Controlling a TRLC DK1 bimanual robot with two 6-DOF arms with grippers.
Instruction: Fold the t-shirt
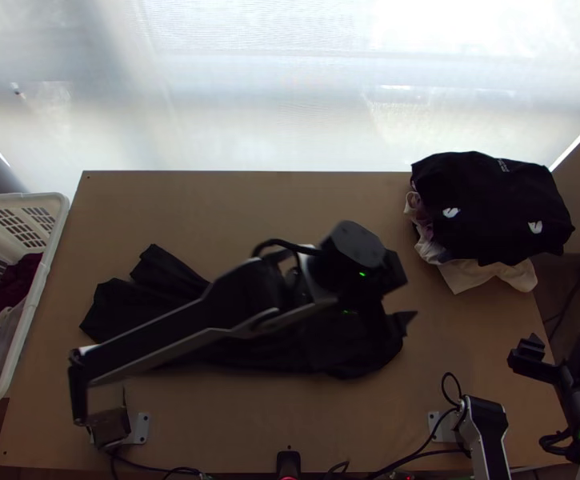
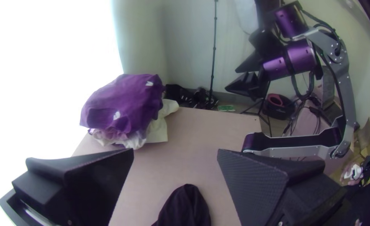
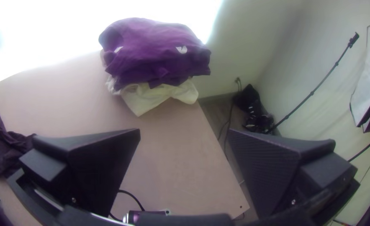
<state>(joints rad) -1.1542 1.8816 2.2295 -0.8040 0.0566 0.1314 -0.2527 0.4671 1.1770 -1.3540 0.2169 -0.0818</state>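
Left hand (image 2: 176, 151) and right hand (image 3: 184, 130) gape wide, empty; a grab at the bunched black shirt (image 1: 134, 300) could snag extra layers.

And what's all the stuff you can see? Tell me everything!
T-shirt: one, black, bunched on the table
Clothes pile: one, black over cream, far right corner
Basket: one, white, left of the table
Clothes inside it: dark red and pale, can't count
Table: one, light brown, middle
Pole: one, black, by the wall
Panel: one, white, near the pole
Cables: several, black, near edge
Left arm: one, silver and black, over the t-shirt
Right arm: one, silver and black, near right
Left hand, right hand: two, black, open
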